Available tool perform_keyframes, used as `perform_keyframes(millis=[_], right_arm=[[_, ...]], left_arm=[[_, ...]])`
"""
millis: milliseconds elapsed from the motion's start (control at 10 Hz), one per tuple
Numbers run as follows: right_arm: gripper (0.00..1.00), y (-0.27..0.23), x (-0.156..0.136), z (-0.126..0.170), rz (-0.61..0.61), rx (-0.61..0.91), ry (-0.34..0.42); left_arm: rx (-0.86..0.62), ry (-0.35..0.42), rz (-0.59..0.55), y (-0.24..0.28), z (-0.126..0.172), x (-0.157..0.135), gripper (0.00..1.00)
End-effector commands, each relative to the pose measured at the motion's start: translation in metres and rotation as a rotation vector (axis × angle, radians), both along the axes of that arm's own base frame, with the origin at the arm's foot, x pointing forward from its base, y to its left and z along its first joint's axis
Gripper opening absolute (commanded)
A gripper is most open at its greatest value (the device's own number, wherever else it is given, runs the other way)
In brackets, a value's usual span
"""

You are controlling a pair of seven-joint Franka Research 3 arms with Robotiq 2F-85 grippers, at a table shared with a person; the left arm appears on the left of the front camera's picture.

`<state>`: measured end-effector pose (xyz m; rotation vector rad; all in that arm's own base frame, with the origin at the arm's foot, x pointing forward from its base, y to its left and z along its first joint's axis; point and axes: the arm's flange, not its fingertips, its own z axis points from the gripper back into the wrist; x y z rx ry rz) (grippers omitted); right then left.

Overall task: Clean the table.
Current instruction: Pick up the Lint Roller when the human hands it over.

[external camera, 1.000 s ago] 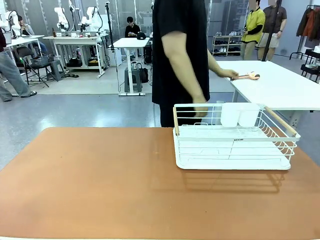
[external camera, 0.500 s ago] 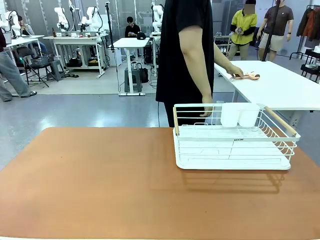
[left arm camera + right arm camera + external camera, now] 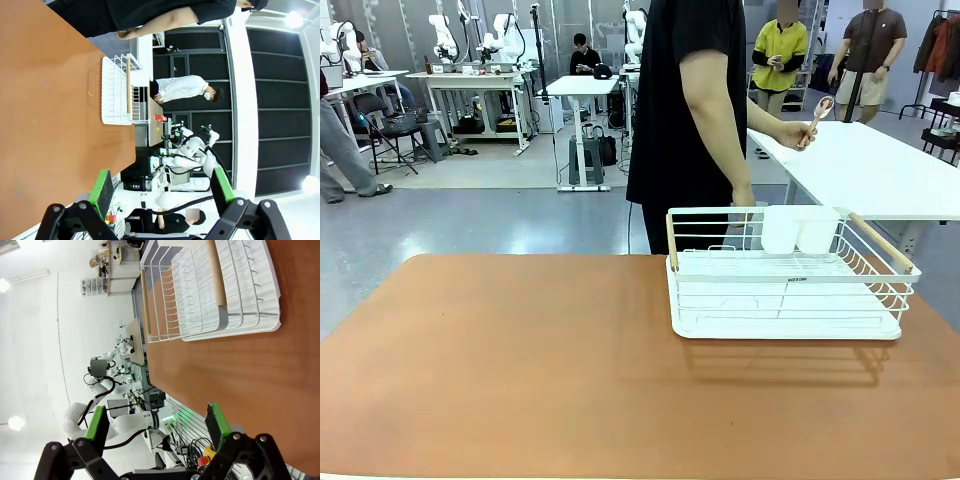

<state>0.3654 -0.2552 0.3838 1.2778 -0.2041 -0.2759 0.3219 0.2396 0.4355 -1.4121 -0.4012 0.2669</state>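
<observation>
1. The reddish-brown worktop (image 3: 520, 370) spans the foreground of the front view.
2. A white wire dish rack (image 3: 785, 290) stands on its far right part.
3. The left claw (image 3: 161, 182) is wide open and grips nothing.
4. The right claw (image 3: 156, 420) is wide open and grips nothing.
5. A person (image 3: 690, 100) stands at the far edge, holding a wooden spoon (image 3: 817, 118) raised.

One terracotta counter (image 3: 520, 360) carries one white wire dish rack (image 3: 785, 300) with two wooden handles (image 3: 880, 241). One person (image 3: 690, 100) stands behind it, holding one wooden spoon (image 3: 818, 115) over one white counter (image 3: 880, 175).
</observation>
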Motion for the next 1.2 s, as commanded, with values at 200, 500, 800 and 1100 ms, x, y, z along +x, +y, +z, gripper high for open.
perform_keyframes(millis=[200, 500, 800, 1100], right_arm=[[1.0, 0.0025, -0.0041, 0.0021, 0.001, 0.005, -0.003], [1.0, 0.0025, -0.0041, 0.0021, 0.001, 0.005, -0.003], [1.0, 0.0025, -0.0041, 0.0021, 0.001, 0.005, -0.003], [1.0, 0.0025, -0.0041, 0.0021, 0.001, 0.005, -0.003]], left_arm=[[-0.007, -0.01, 0.002, 0.0013, 0.0015, -0.0017, 1.0], [-0.007, -0.01, 0.002, 0.0013, 0.0015, -0.0017, 1.0], [-0.007, -0.01, 0.002, 0.0013, 0.0015, -0.0017, 1.0], [-0.007, -0.01, 0.002, 0.0013, 0.0015, -0.0017, 1.0]])
